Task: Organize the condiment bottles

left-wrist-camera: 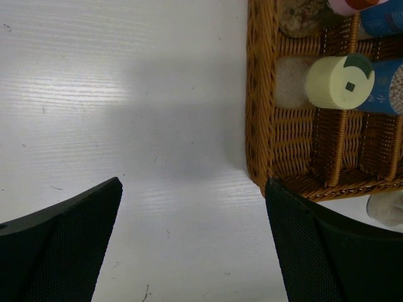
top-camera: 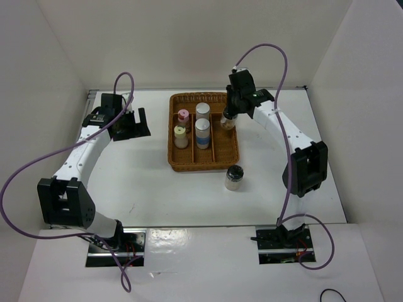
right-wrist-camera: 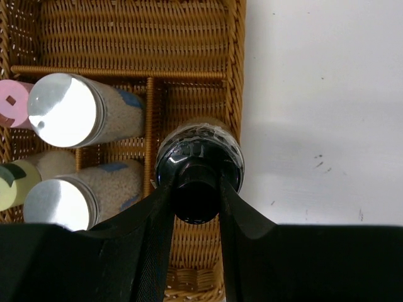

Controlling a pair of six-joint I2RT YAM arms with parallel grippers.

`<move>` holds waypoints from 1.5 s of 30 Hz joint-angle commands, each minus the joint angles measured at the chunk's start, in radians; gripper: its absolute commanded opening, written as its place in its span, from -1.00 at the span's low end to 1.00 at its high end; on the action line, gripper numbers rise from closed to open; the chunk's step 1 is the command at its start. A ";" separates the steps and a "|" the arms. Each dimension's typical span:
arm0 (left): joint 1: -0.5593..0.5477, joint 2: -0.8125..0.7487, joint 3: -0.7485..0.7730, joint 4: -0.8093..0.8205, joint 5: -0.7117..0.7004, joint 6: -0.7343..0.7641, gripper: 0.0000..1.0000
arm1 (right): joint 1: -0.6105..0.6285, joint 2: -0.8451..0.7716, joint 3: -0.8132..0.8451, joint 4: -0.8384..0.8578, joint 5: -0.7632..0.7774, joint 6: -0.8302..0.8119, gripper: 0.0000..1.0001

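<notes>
Jars fill two of the three lengthwise compartments of the brown wicker tray point(top-camera: 173, 160), which sits on the white table point(top-camera: 126, 182) toward its far side. In the left compartment the pink-capped jar point(top-camera: 183, 117) stands at the back, with the pale-yellow-capped jar point(top-camera: 181, 136) just nearer. The middle compartment holds the far silver-capped jar point(top-camera: 202, 112) and, right in front of it, the near silver-capped jar point(top-camera: 202, 132), each with a blue band.

Over the far part of the right compartment, the right gripper point(top-camera: 230, 108) is clamped on a black-capped jar point(top-camera: 228, 121). The right wrist view shows its fingers point(right-wrist-camera: 157, 214) pressed on either side of the black cap, with the jar's body between the compartment's walls. Whether the jar's base touches the tray floor cannot be told.

The other black-capped jar point(top-camera: 234, 177) stands upright on the table, just off the tray's near right corner, with nothing touching it. The left gripper point(top-camera: 131, 123) hangs over bare table to the left of the tray, its jaws spread wide and holding nothing. In its wrist view, the tray's near left corner lies just beside the right finger.
</notes>
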 commanded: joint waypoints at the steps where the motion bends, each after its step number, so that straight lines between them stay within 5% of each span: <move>1: 0.013 0.011 0.024 0.017 -0.011 0.010 1.00 | 0.006 0.043 0.081 0.075 -0.009 -0.023 -0.83; 22: 0.013 0.093 0.075 0.026 -0.002 -0.008 1.00 | 0.015 0.227 0.146 0.122 -0.008 -0.062 -0.78; 25: 0.013 0.093 0.075 0.026 -0.002 -0.008 1.00 | 0.015 0.246 0.146 0.113 -0.008 -0.062 -0.63; 33: 0.013 0.093 0.065 0.035 -0.002 -0.018 1.00 | 0.015 0.183 0.110 0.103 0.001 -0.051 0.63; 39: 0.022 0.060 0.056 0.035 -0.002 -0.018 1.00 | 0.015 0.005 0.011 0.066 0.020 -0.014 0.70; 45: 0.022 0.021 0.024 0.035 0.018 -0.018 1.00 | 0.024 -0.315 -0.271 0.075 -0.003 0.020 0.58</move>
